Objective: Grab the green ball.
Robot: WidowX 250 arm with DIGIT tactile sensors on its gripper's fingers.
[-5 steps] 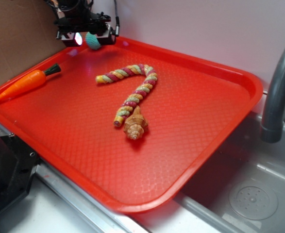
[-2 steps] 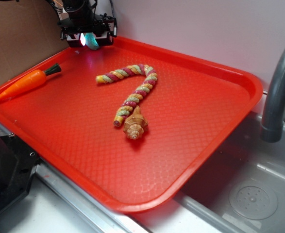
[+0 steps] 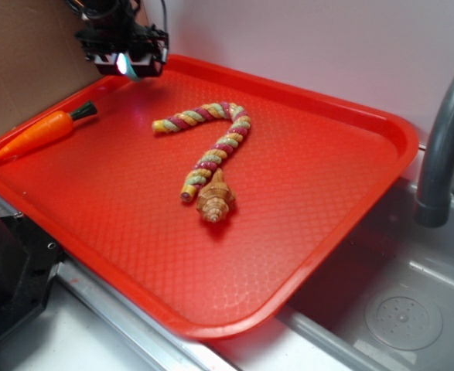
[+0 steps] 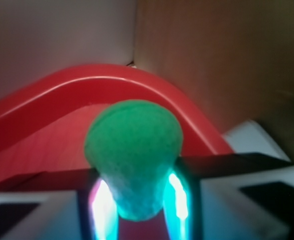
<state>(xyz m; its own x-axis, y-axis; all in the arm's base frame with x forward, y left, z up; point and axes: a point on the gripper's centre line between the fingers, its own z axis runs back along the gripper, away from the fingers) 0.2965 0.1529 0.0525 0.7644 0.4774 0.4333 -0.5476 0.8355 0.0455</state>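
The green ball [image 4: 133, 145] is pinched between my gripper's [image 4: 140, 206] two lit fingers, its lower half squeezed narrow and its round top bulging out in front. From the exterior view my gripper [image 3: 127, 66] hangs above the far left corner of the red tray [image 3: 327, 201], shut on the ball [image 3: 132, 70], of which only a teal sliver shows under the black finger bar. The ball looks lifted off the tray floor.
An orange toy carrot [image 3: 41, 131] lies at the tray's left rim. A twisted multicolour rope [image 3: 211, 147] and a tan shell-shaped toy [image 3: 215, 199] lie mid-tray. Brown cardboard [image 3: 18, 62] stands behind left. A grey faucet [image 3: 443, 147] and sink [image 3: 404, 317] are on the right.
My gripper has moved left and slightly up along the tray's back rim, carrying the green ball with it. Nothing else on the tray has shifted.
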